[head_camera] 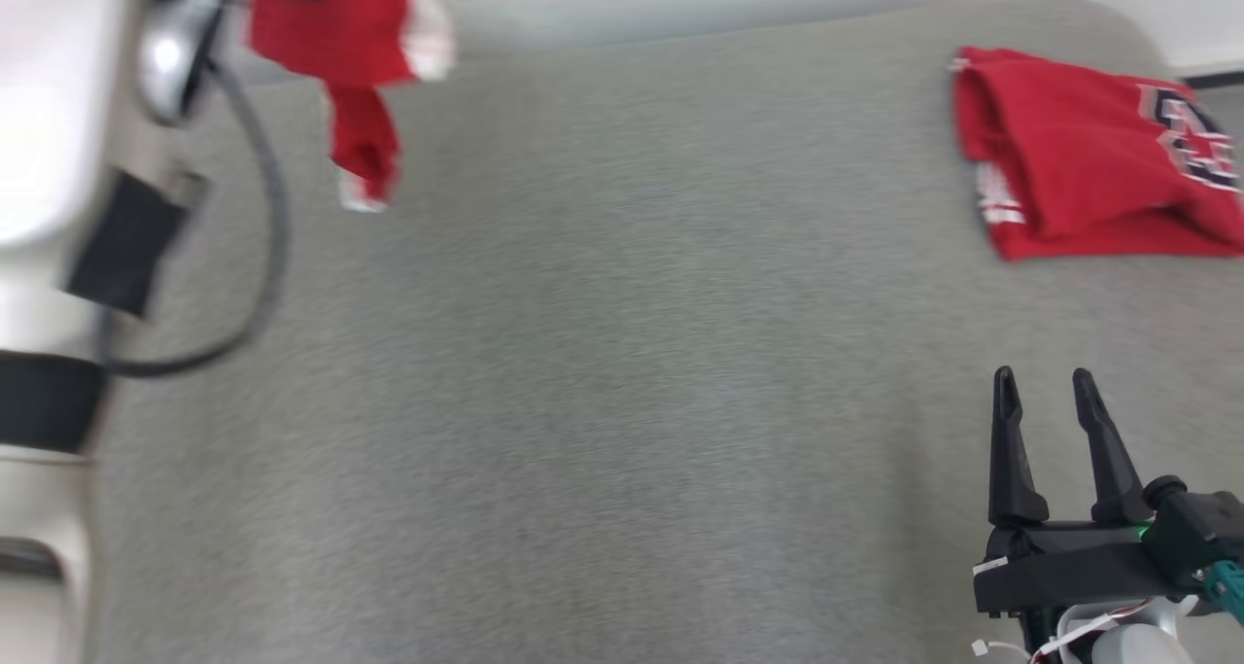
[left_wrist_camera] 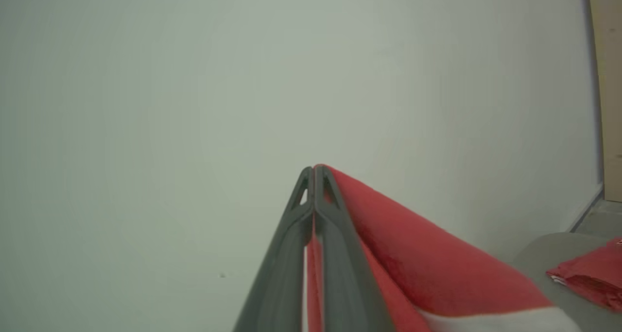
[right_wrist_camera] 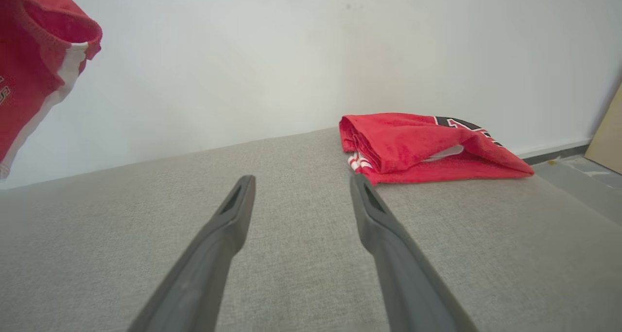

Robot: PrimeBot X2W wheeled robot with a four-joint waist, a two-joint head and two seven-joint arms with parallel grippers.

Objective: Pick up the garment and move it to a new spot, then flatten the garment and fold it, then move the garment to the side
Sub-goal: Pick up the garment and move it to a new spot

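Left jaws pinch a red, white-trimmed garment (left_wrist_camera: 427, 273); it dangles crumpled.

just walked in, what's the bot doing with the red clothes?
The left gripper is shut on a red garment with white trim and holds it up in the air at the left, off the grey padded surface. The right gripper is open and holds nothing, low over the near right of that surface. A second red garment lies folded at the far right. The held one has not been laid out or folded yet.
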